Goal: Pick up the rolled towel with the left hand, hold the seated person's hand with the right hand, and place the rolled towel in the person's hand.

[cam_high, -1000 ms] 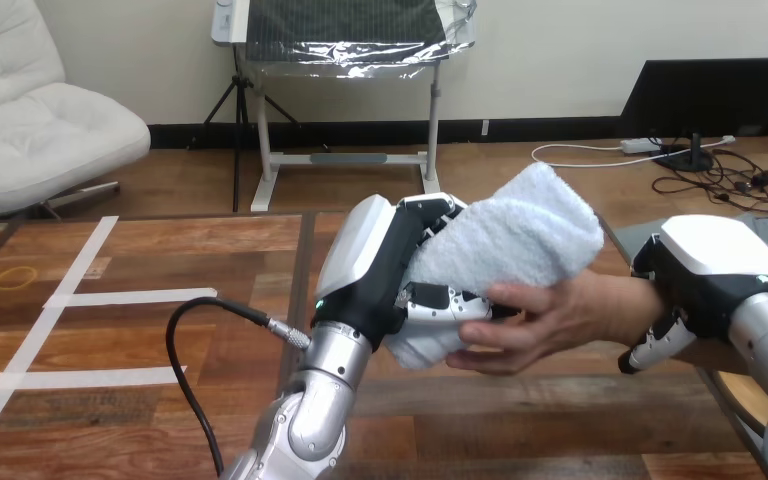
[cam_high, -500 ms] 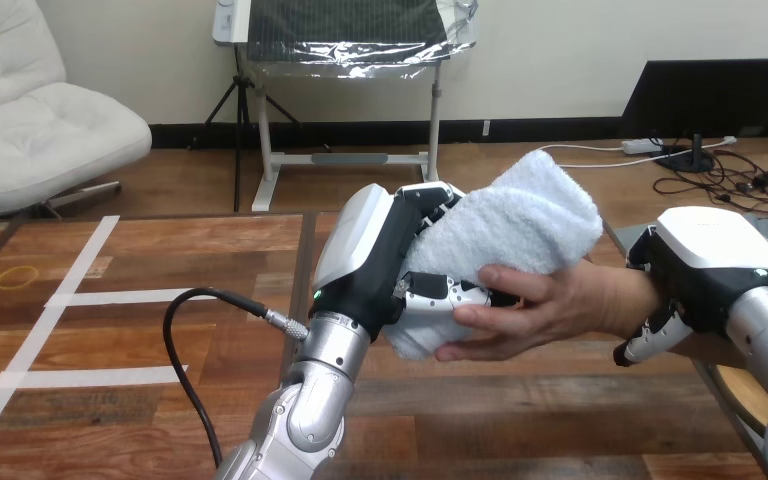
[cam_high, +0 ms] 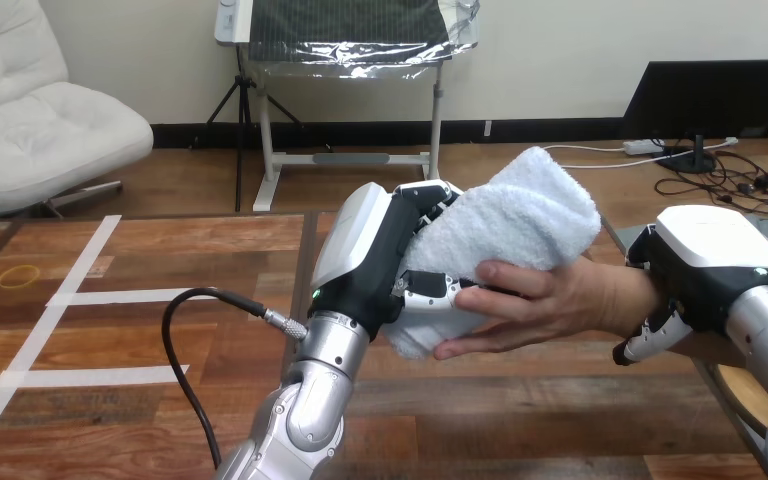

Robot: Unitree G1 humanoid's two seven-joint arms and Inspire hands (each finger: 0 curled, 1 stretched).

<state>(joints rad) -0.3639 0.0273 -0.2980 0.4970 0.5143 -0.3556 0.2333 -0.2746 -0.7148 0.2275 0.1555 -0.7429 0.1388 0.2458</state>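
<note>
Surface: wooden bench (cam_high: 210,250), with white tape lines (cam_high: 130,296) and a small yellow ring (cam_high: 15,277) on its left part.
Rolled towel (cam_high: 505,225): white, held up off the bench near the middle; its long axis is tilted, lower end toward the near left, upper end pointing up, away and right.
Left hand (cam_high: 380,260): fingers and thumb wrapped round the towel's lower half.
Person's hand (cam_high: 550,300): comes in from the right, fingers against the towel's underside and the left hand's thumb.
Right hand (cam_high: 705,265): over the person's wrist, fingers curled down round it.
Open room: bare bench left of the left arm and beneath the hands; the far edge runs just behind the towel.
</note>
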